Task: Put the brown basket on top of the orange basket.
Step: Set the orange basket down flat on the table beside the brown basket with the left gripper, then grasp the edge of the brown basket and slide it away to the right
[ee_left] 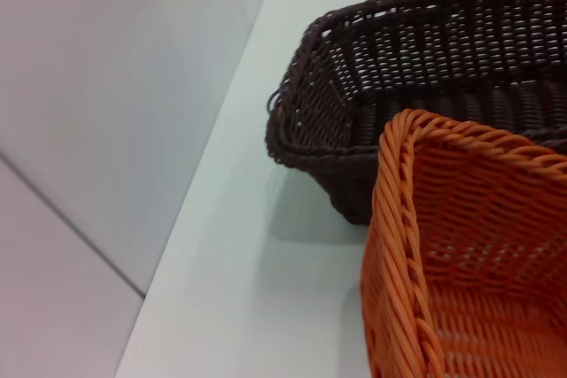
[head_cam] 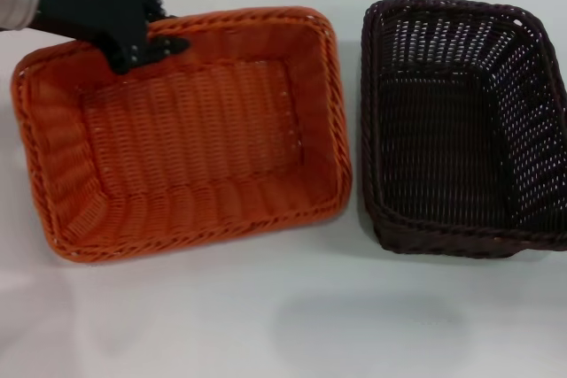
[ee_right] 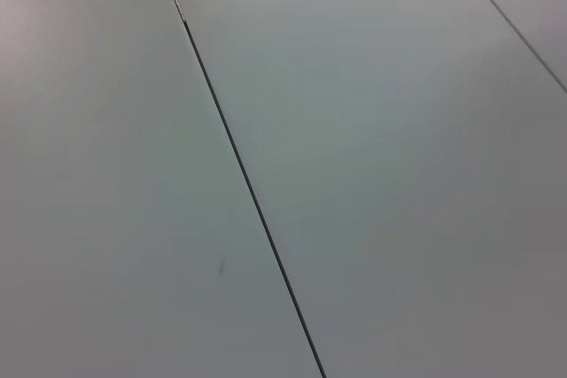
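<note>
Brown basket (head_cam: 461, 126): upright on the white table (head_cam: 266, 316), mouth open upward, at 3 o'clock in the head view; long axis running 12 to 6, far end barely turned toward 11; near right corner cut off by the frame edge.
Brown basket, left wrist view (ee_left: 416, 77): one corner and two sloping open-weave walls seen, just beyond the orange rim.
Orange basket (head_cam: 190, 130): at 9 o'clock of the brown one, just beside it with a narrow strip of table between; long axis roughly 8 to 2, near right corner nearest the brown rim.
Orange basket, left wrist view (ee_left: 469, 254): braided corner close to the lens.
Left gripper (head_cam: 146, 50): at the orange basket's far rim, toward its 11 o'clock corner, well apart from the brown basket; black fingers pointing toward 3 along the braid; spread or pinching the rim, cannot tell.
Left arm: entering from 10 o'clock, silver sleeve then black wrist, angled down toward the rim.
Right gripper: out of sight; right wrist view filled by grey panels with dark seams.
</note>
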